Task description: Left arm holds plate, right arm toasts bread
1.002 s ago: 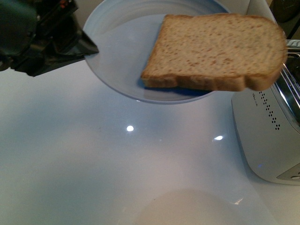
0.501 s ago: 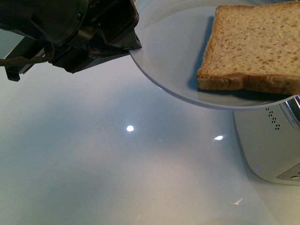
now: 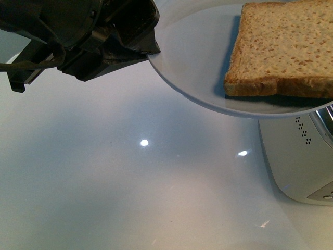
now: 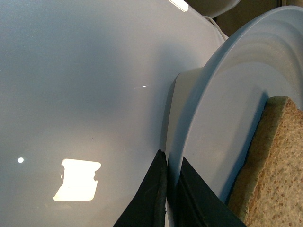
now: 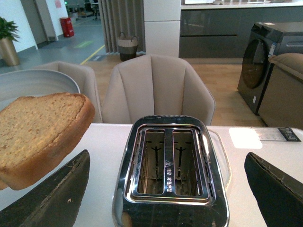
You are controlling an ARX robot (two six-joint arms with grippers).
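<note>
Left gripper (image 3: 152, 50): fingers closed on the rim of the plate (image 3: 192, 62), one on each face. The plate is held above the table (image 3: 130, 187), its edge overhanging the toaster (image 3: 296, 166). The bread (image 3: 286, 47) lies on the toaster side of the plate. Compared with half a second ago, gripper, plate and bread sit marginally nearer the toaster. Right gripper (image 5: 166, 158): fingers wide apart, holding nothing, pointing level, with the toaster ahead of it and lower.
</note>
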